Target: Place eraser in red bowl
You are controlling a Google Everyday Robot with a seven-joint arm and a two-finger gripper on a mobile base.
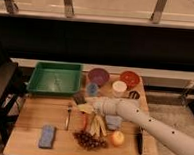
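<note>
I see my claw point(86, 104) low over the wooden desk point(32, 122), right beside the small dark grey rectangular eraser point(79, 98); open or clamped, I cannot tell. The round red bowl point(129, 78) sits well apart, far right.

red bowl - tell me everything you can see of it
The red bowl is round, red-orange with a darker inside. It stands upright at the far right end of the table, to the right of the purple bowl, with the white cup close in front. The gripper is mid-table, well apart from it.
</note>
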